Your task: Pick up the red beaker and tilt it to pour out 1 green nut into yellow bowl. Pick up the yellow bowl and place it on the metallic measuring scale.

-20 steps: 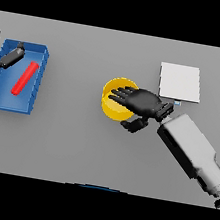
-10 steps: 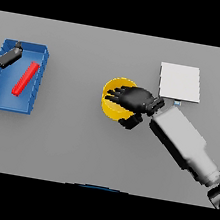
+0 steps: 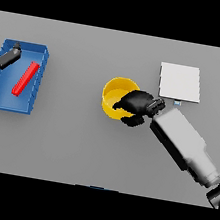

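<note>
Head view: I see my right hand over the right side of the yellow bowl, fingers curled down across the rim and into the bowl, thumb toward the near outer wall, so it reads as clamped on the bowl's edge. The bowl sits on the grey table near the middle, apart from the metallic measuring scale, which lies flat to the bowl's upper right with a small marking at its near edge. I cannot tell whether a nut is inside the bowl; the hand covers part of it. At far left my left hand shows at the edge, over the upper left corner of a blue tray; its fingers look loosely extended, holding nothing. A red bar-shaped object, the red beaker, lies slanted inside the tray, untouched.
</note>
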